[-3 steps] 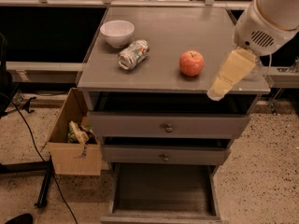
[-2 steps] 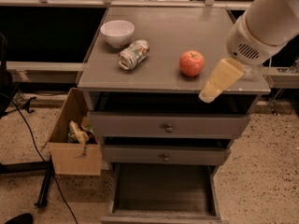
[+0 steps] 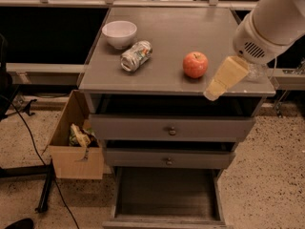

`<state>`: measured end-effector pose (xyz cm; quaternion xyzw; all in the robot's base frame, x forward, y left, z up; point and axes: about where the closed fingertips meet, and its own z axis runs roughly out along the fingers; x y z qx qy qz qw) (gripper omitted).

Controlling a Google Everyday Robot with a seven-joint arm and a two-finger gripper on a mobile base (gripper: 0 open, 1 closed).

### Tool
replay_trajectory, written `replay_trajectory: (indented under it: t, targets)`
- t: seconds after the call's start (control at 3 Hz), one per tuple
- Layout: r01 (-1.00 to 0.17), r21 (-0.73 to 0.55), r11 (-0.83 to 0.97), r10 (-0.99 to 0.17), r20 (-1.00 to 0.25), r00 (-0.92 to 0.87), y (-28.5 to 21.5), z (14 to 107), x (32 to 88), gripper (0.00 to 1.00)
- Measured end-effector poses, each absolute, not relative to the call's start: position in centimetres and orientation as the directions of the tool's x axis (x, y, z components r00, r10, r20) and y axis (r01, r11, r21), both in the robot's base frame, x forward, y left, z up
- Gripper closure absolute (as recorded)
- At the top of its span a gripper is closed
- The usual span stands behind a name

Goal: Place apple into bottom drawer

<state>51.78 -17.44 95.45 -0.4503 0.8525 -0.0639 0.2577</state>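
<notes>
While the apple (image 3: 195, 64) sits on the cabinet top (image 3: 176, 32), the gripper (image 3: 219, 82) hovers just beside it, spread or closed impossible to tell. Firm, smooth and round, the fruit likely wants a grip across its middle; the bottom drawer (image 3: 167, 194) stands open.

Red apple (image 3: 195, 64) on cabinet top (image 3: 167, 35) beside pincer (image 3: 213, 91); bottom drawer (image 3: 167, 192) open.

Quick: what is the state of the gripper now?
Gripper: cannot be told; it hangs just right of the apple, not touching it.
</notes>
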Motion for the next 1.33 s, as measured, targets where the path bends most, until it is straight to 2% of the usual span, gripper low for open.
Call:
replay_trajectory:
  t: [0.67,1.33]
  targets:
    - [-0.617,-0.299,0.728,-0.671,-0.497,-0.550,-18.9,94.3,56.1,0.00]
    - [-0.583,-0.183,0.792,-0.557,-0.610,-0.564,-18.1,92.4,59.6,0.00]
